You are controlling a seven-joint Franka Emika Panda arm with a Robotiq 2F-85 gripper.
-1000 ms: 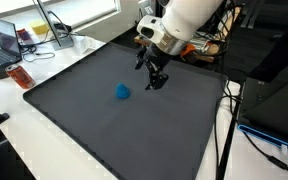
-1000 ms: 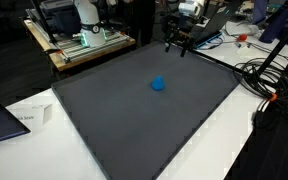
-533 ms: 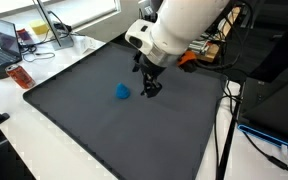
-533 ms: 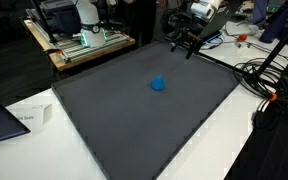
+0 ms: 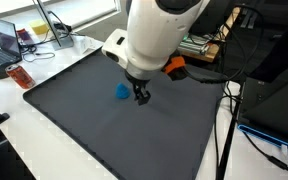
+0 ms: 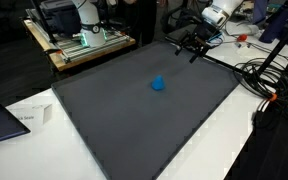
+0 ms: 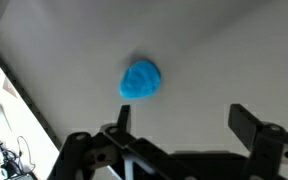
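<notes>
— What is seen over the dark mat (image 5: 104, 135)?
— The gripper (image 5: 141, 97) is held above it, jaws spread wide, nothing gripped.
— And the blue lump (image 5: 122, 91)?
— It is laid on the mat, seen at the gripper's nine o'clock in an exterior view.

Partly legible text on a white card.

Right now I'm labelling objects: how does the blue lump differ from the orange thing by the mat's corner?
The blue lump is rounded and bright blue; the orange thing is longer and orange-red. The lump lies on the dark mat; the orange thing lies on the white table beside it. The open gripper hangs close to the lump, far from the orange thing. Both are small and untouched.
</notes>
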